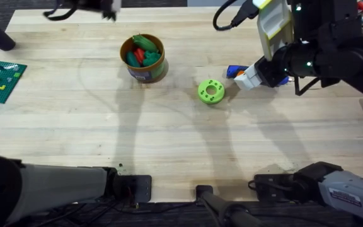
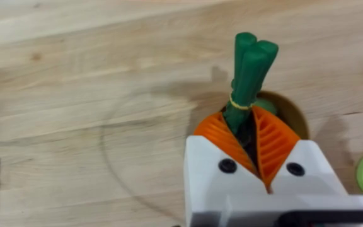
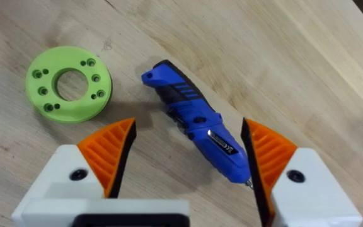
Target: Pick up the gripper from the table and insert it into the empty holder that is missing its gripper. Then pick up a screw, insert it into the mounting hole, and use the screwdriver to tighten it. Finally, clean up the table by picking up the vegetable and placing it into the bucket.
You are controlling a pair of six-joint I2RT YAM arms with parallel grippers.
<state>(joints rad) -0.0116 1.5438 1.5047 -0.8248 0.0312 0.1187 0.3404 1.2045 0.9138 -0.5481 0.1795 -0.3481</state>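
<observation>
Final cleanup stage: left hand (image 2: pixel 255 148) pinching green vegetable stalk (image 2: pixel 251 69) above bucket (image 1: pixel 144 58), release pending. Right hand (image 3: pixel 188 164) spread over blue screwdriver (image 3: pixel 197 123) lying on tabletop (image 1: pixel 169 139) beside green disc (image 3: pixel 69 82); holder and screw work not verifiable here

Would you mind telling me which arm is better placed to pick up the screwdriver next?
The right. Its gripper hangs open directly over the blue screwdriver, orange pads on either side of it, beside the green disc. The left gripper is shut on a green-stemmed vegetable above the bucket.
</observation>
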